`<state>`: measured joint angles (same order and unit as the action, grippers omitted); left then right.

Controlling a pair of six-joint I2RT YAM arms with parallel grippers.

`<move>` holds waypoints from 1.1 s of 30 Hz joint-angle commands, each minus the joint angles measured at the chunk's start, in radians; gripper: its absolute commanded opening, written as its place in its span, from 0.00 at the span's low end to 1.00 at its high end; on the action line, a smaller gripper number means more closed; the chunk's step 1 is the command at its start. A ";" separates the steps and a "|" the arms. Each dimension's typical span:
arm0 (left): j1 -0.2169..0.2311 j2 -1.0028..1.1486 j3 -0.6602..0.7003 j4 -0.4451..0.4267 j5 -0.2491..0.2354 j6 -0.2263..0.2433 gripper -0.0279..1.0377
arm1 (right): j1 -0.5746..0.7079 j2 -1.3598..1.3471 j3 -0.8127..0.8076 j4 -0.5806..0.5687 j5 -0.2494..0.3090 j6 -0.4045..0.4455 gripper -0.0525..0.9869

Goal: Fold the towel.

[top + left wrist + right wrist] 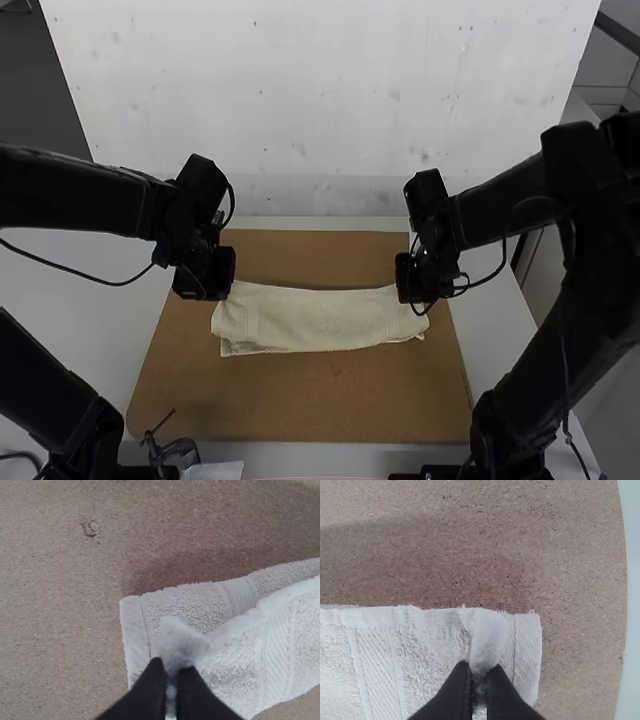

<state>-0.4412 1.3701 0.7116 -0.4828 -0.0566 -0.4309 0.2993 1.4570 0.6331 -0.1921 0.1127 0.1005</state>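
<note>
The left arm's gripper is at the left end of the cream towel, and the right arm's gripper is at its right end. The towel lies as a long narrow strip across the board, with one layer over another. In the left wrist view the left gripper is shut on a raised corner of the towel's upper layer. In the right wrist view the right gripper is shut on a pinched-up piece of the towel near its end.
A brown board lies under the towel on a white table. A small dark clamp-like object stands at the board's near left edge. A pale wall rises behind the table.
</note>
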 commanded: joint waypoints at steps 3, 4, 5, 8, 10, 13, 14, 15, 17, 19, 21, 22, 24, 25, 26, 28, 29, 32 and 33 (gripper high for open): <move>0.010 0.050 0.040 0.032 -0.003 0.023 0.05 | -0.019 0.051 0.057 0.025 0.013 -0.005 0.06; 0.010 0.061 0.040 0.038 -0.002 0.021 0.05 | -0.020 0.062 0.062 0.034 0.013 -0.005 0.06; 0.010 0.070 0.040 0.039 0.000 0.021 0.05 | -0.020 0.071 0.065 0.042 0.015 -0.004 0.06; 0.009 0.098 0.040 0.062 0.000 0.021 0.05 | -0.023 0.101 0.080 0.052 0.015 -0.002 0.06; 0.010 0.109 0.048 0.072 0.001 0.021 0.05 | -0.026 0.121 0.091 0.060 0.015 -0.002 0.06; 0.010 0.122 0.052 0.089 0.001 0.023 0.05 | -0.028 0.143 0.100 0.068 0.013 -0.001 0.06; 0.010 0.127 0.052 0.092 0.001 0.021 0.05 | -0.028 0.149 0.102 0.072 0.015 0.001 0.06; 0.010 0.130 0.055 0.093 0.001 0.023 0.05 | -0.028 0.155 0.105 0.075 0.015 0.001 0.06; 0.015 0.139 0.063 0.104 0.000 0.023 0.05 | -0.029 0.166 0.108 0.089 0.015 0.001 0.06; 0.021 0.152 0.075 0.108 0.001 0.026 0.05 | -0.034 0.180 0.116 0.094 0.015 0.001 0.06; 0.021 0.158 0.078 0.112 0.001 0.024 0.05 | -0.034 0.192 0.122 0.094 0.015 0.002 0.06; 0.019 0.164 0.078 0.116 0.001 0.026 0.05 | -0.034 0.197 0.123 0.095 0.015 0.002 0.06; 0.021 0.181 0.078 0.119 0.003 0.024 0.05 | -0.034 0.204 0.125 0.099 0.015 0.002 0.06; 0.021 0.188 0.078 0.121 0.003 0.024 0.05 | -0.034 0.207 0.126 0.105 0.015 0.002 0.06; 0.021 0.195 0.078 0.122 0.006 0.024 0.05 | -0.035 0.209 0.126 0.111 0.015 0.002 0.06; 0.021 0.210 0.077 0.124 0.024 0.024 0.05 | -0.037 0.210 0.123 0.118 0.012 0.002 0.07; 0.024 0.215 0.077 0.124 0.037 0.024 0.07 | -0.037 0.209 0.123 0.118 0.010 0.004 0.08; 0.055 0.216 0.078 0.122 0.084 0.024 0.38 | -0.046 0.204 0.126 0.108 -0.022 0.018 0.41; 0.070 0.211 0.080 0.122 0.098 0.026 0.51 | -0.052 0.198 0.129 0.099 -0.042 0.031 0.50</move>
<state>-0.4152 1.5875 0.7586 -0.3676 -0.0219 -0.4149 0.2745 1.6619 0.7303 -0.0853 0.1074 0.1085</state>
